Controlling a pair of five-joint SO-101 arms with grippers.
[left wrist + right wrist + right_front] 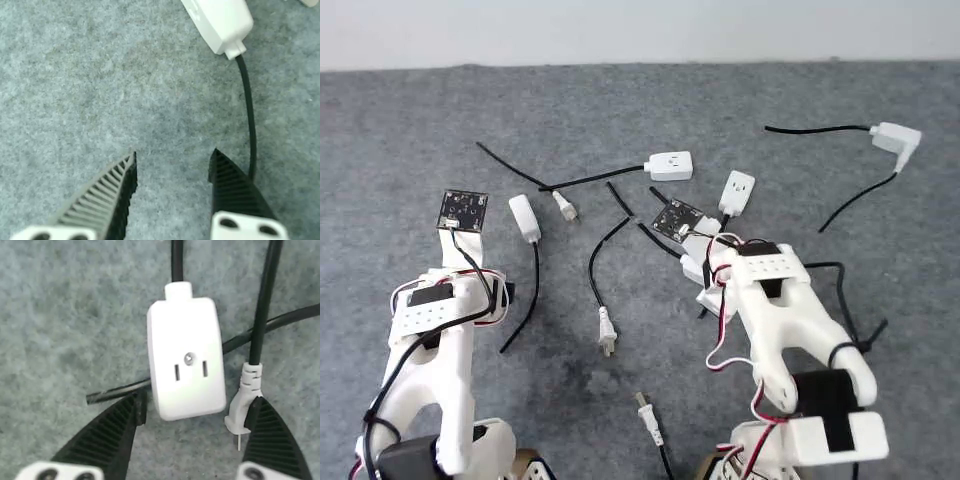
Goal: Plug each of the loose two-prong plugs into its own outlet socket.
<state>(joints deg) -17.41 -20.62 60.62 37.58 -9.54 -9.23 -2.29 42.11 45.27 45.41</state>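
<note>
Here, left gripper (172, 160), right gripper (197, 402): fingers spread, empty. Plug (243, 402) beside outlet socket (186, 365) light, cord (262, 300) stiff; I'd pinch moulded body.

Both arms are made of white plastic shells with rounded edges. The left arm (430, 370) carries a black cable (470, 262) on its upper part, with thin red and white wires beside it. The right arm (790, 320) has a loop of red and white wires (723, 335) on its side and a black motor block (825, 395) near its base. At the front of each arm sits a small dark circuit board (462, 210). The left hand (174, 156) and the right hand (197, 405) have black pointed fingers (107, 192) with fine ridges on the inner side. Each finger is fixed to a white plate (245, 227) with round holes.
</note>
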